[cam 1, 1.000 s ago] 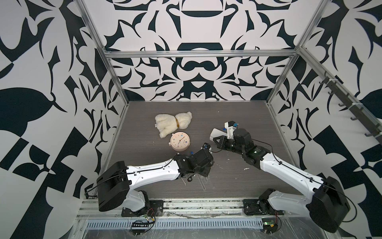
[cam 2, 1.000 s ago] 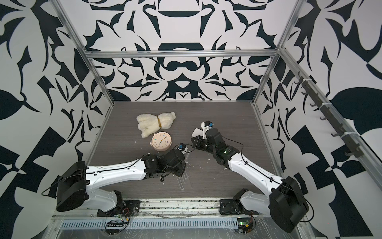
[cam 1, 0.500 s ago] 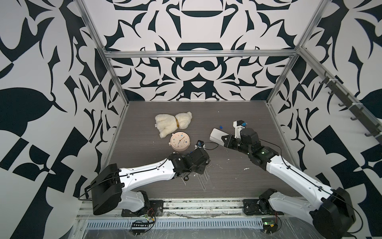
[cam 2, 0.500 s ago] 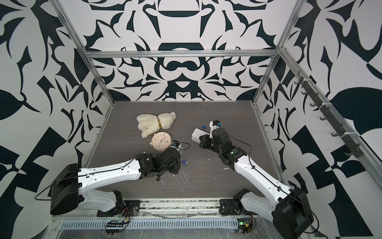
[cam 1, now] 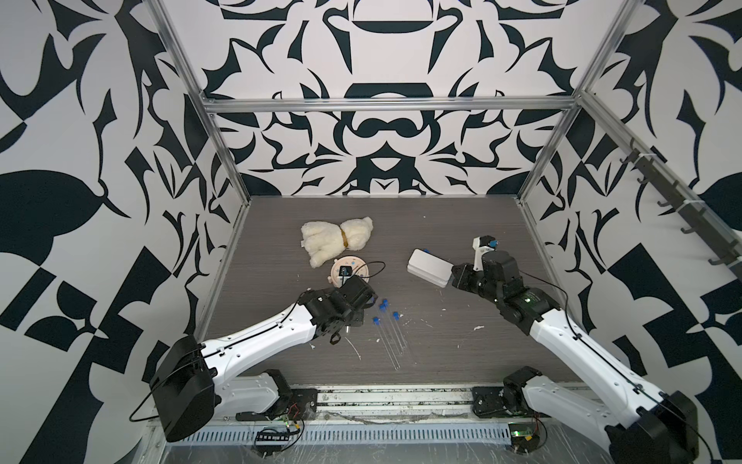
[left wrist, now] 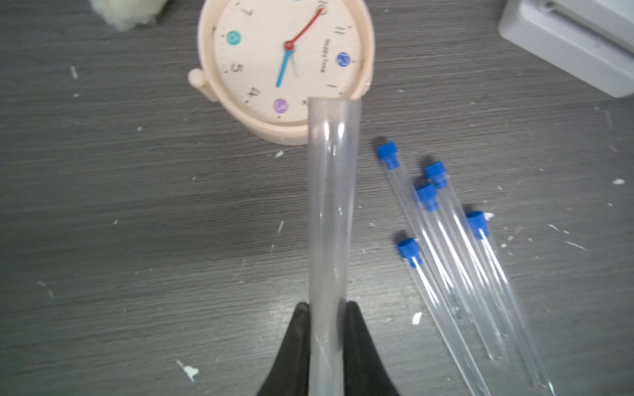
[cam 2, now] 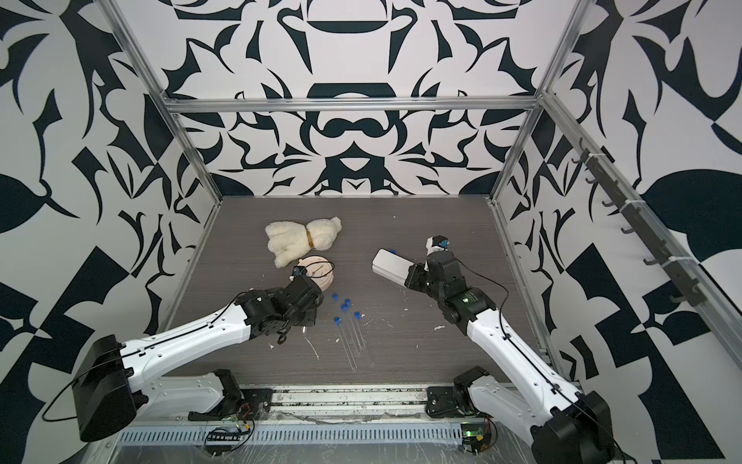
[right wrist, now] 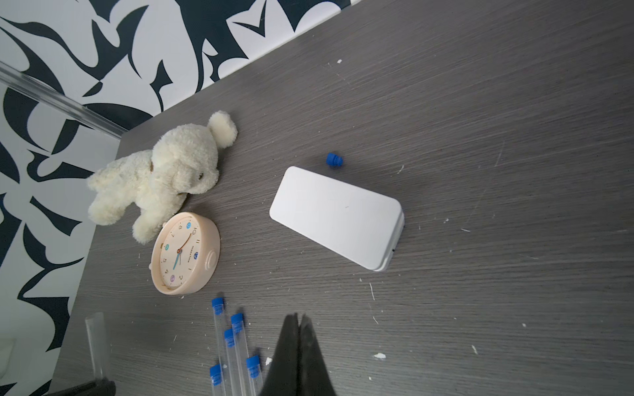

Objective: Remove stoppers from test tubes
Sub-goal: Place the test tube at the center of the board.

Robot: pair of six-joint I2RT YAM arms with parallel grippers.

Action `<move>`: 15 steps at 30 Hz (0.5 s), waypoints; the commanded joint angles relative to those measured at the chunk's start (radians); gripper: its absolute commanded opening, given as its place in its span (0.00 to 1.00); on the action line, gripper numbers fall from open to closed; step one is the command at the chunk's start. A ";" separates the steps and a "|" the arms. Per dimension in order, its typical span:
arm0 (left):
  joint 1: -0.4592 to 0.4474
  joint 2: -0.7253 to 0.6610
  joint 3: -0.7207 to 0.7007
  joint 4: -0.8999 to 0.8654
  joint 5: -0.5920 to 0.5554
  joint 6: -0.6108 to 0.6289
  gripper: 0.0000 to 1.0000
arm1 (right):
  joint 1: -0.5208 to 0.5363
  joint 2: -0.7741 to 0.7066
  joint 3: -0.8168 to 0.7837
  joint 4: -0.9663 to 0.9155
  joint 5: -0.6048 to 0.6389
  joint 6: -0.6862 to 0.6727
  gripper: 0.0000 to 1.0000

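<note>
Both arms have drawn apart since a second ago, when their grippers met just right of the round cream plastic clock (right wrist: 185, 253). The left gripper (left wrist: 325, 310) is clenched on one clear, thin, uncapped test tube (left wrist: 331, 205), its open mouth pointing toward the clock. The right gripper (right wrist: 299, 317) has its jaws pressed together with nothing between them. Five capped test tubes (left wrist: 456, 274) lie side by side just right of the clock, each bearing a small bright blue plastic stopper (left wrist: 388, 155) at its clock-ward end. One loose blue stopper (right wrist: 334, 160) lies farther right of the clock, just beside a flat white rectangular box (right wrist: 336, 216). A cream plush dog (right wrist: 164, 171) lies just behind the clock.
</note>
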 commanded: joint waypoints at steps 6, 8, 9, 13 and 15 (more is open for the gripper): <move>0.078 0.003 -0.044 -0.099 0.039 -0.045 0.02 | -0.036 -0.030 -0.061 0.027 -0.069 0.001 0.18; 0.094 0.011 -0.049 -0.102 0.054 -0.046 0.02 | -0.041 -0.036 -0.071 0.036 -0.083 -0.001 0.26; 0.102 0.016 -0.052 -0.101 0.062 -0.046 0.03 | -0.043 -0.041 -0.076 0.040 -0.089 -0.001 0.30; 0.122 0.036 -0.059 -0.098 0.084 -0.045 0.03 | -0.049 -0.044 -0.086 0.043 -0.098 -0.001 0.41; 0.131 0.043 -0.065 -0.091 0.095 -0.045 0.03 | -0.050 -0.043 -0.088 0.036 -0.099 -0.001 0.43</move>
